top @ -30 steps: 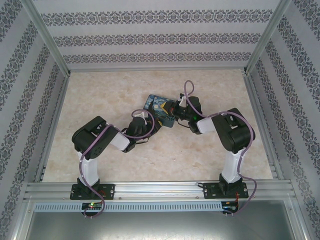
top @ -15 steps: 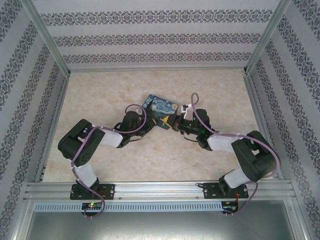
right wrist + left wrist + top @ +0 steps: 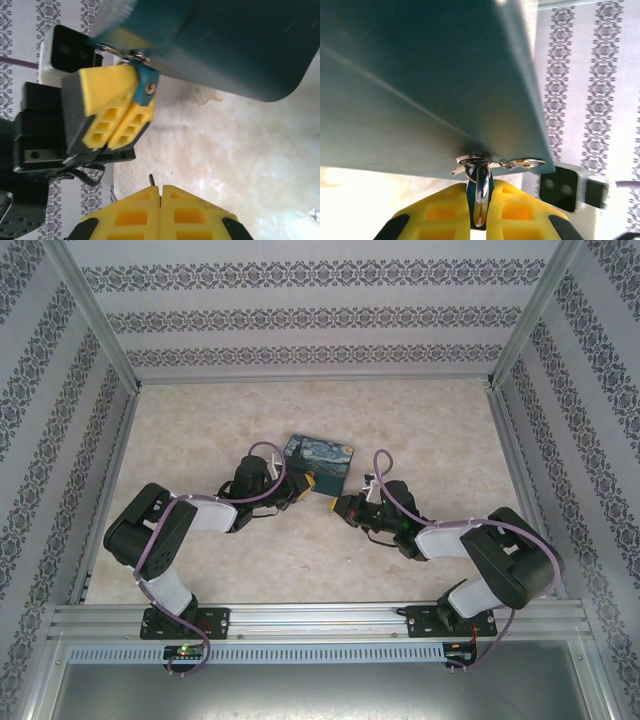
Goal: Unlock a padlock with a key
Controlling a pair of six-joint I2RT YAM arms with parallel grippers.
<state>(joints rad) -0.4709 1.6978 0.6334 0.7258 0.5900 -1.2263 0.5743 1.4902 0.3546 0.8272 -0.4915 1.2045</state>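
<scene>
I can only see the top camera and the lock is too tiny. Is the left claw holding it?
Observer: Yes. In the left wrist view the left gripper is shut on the padlock, with the blue body pinched between its yellow fingers.
Operator: Is it hooked onto the box?
Observer: It looks so. Its shackle hangs from a small metal hasp at the edge of the box.
Operator: Where's the key?
Observer: In the right wrist view a thin dark sliver, probably the key, sticks out at the tips of the shut right gripper.
</scene>
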